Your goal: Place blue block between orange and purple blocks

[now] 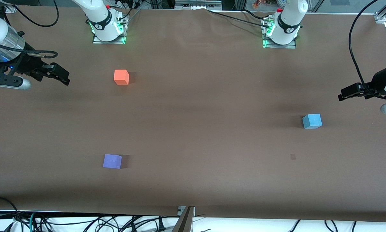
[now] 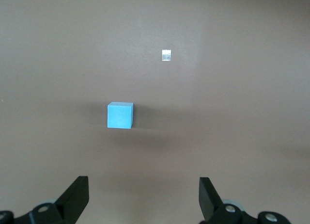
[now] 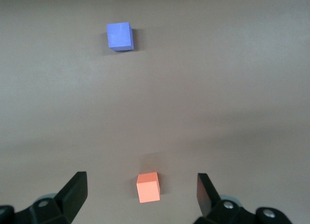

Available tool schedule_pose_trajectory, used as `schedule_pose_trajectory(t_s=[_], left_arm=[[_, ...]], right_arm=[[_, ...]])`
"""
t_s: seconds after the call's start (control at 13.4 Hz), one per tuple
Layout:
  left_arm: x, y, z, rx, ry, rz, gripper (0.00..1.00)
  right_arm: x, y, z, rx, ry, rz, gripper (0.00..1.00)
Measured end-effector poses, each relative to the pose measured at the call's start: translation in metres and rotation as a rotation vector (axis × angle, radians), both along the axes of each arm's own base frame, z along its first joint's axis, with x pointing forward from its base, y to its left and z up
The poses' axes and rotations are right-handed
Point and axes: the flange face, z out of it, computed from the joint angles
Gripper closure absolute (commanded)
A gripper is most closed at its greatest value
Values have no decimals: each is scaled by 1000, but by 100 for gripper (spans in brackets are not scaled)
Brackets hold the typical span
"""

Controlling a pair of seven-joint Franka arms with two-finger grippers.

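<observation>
3 small cubes sit on the brown table [image 1: 193,129], all well apart. In the front view the blue block [image 1: 312,121] lies at the right of the frame, a little below mid-height, toward the left arm's end of the table. The orange block [image 1: 121,77] sits left of centre in the upper part of that frame, and the purple block [image 1: 112,161] lies almost straight below it in the lower left, nearer to the front camera. The stretch of table between these 2 is bare; the blue block is not between them.

The left gripper [image 1: 344,93] hangs at the right edge of the front view, above and to the right of the blue block. In the left wrist view its 2 dark fingers [image 2: 75,197] stand wide apart at the bottom of the frame with nothing between them, and the blue block [image 2: 119,115] shows left of centre, clear of both. A small pale mark [image 2: 166,55] shows in the upper middle of that frame; it may be tape or a scuff, too small to tell.

The right gripper [image 1: 64,77] hangs at the left edge of the front view, level with the orange block. In the right wrist view its fingers [image 3: 72,195] are spread apart and empty, the orange block [image 3: 148,187] showing low between them on the table and the purple block [image 3: 119,36] in the upper left.
</observation>
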Motion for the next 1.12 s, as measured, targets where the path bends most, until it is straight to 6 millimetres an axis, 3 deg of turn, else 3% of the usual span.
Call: schedule_pose_trajectory(t_s=[0.6,1.12], left_arm=[[3,1,3,0,-9,2,0],[6,9,-10,-2,22,13,0]], right_arm=[[0,0,0,0,0,0,0],[0,0,-1,0,1,1,0]])
